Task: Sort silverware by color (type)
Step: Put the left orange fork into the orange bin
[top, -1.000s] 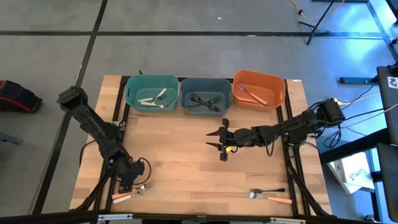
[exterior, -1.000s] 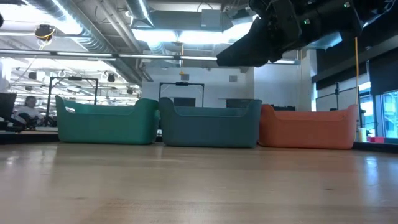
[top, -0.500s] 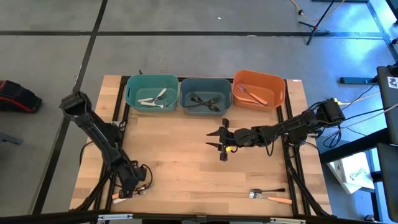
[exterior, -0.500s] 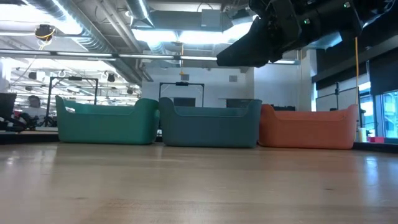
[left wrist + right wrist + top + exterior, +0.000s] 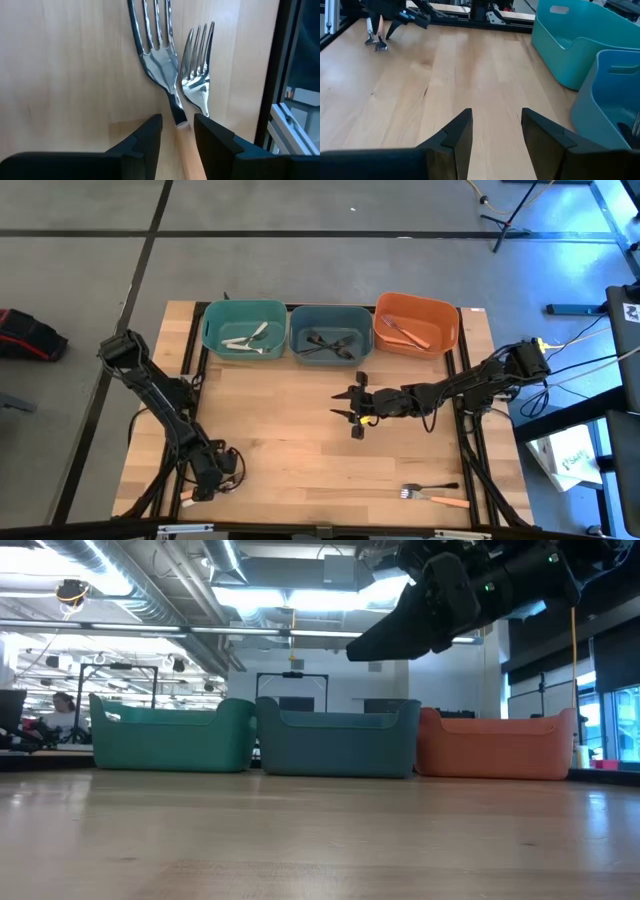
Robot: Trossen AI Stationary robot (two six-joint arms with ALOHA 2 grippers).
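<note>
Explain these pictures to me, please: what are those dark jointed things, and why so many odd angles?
They are two robot arms sorting forks by handle colour into the teal bin, blue-grey bin and orange bin. One picture looks down from above, one looks level across the wooden table, and one comes from each wrist. The left gripper is low at the table's near left corner, its fingers either side of an orange-handled fork lying against a second fork; nothing is lifted. The right gripper hovers open and empty mid-table. Two more forks lie near the front right.
</note>
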